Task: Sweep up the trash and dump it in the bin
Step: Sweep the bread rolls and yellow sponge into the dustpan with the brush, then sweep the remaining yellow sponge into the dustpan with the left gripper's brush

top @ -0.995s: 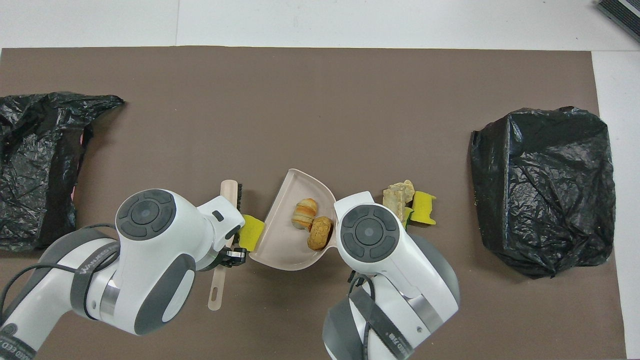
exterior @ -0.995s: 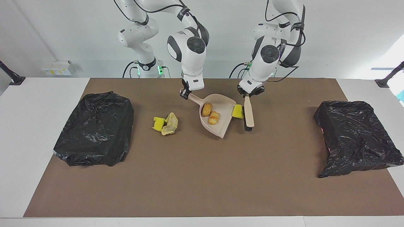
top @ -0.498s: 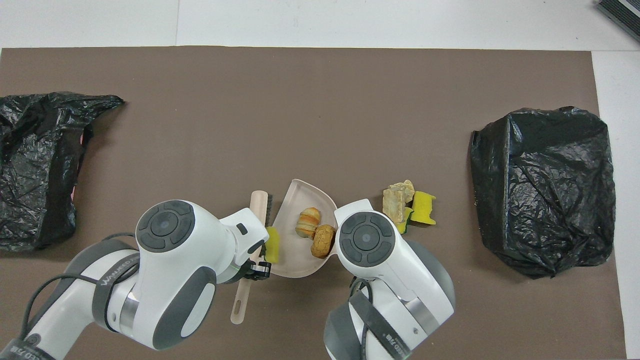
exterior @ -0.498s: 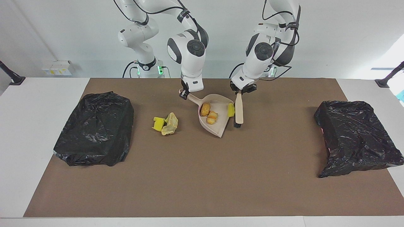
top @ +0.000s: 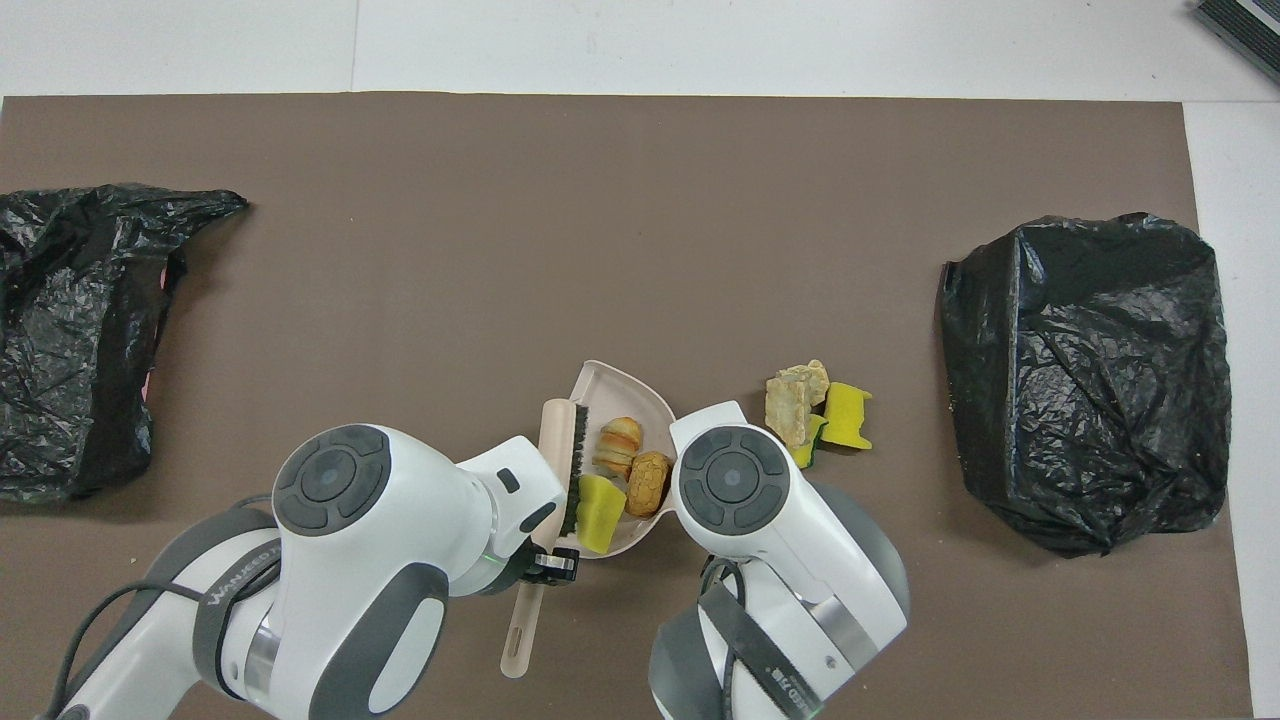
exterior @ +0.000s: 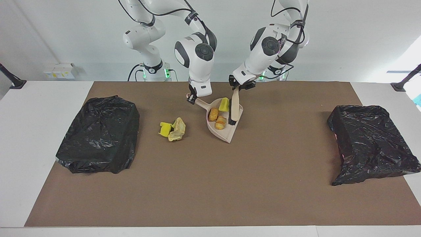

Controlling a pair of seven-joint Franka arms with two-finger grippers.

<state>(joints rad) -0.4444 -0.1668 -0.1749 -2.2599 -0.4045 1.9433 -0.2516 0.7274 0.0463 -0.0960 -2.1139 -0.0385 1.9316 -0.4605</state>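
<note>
Dustpan handle sits clamped in my right gripper in the facing view, the pan resting on the brown mat near the robots' end of the table, its mouth turned toward the left arm's side. My left gripper is closed on the brush handle, the brush hanging tilted with its black bristles down inside the pan. Two bread rolls lie in the pan, and a yellow sponge chunk sits just beside them, close to the brush and nearer to the robots than the rolls. Outside the pan, toward the right arm's end, another yellow sponge piece touches a pale paper wad on the mat. One black bag lies at the right arm's end of the table, another black bag at the left arm's end.

From overhead, my left gripper shows at the brush handle, the brush lying along the pan's edge on the left arm's side. Inside the dustpan I see the rolls and the sponge chunk touching the bristles. My right gripper is hidden under its own arm here, so its fingers cannot be seen from this angle. The paper wad and loose sponge piece lie beside the pan, between it and the bag at the right arm's end. The second bag lies at the left arm's end.
</note>
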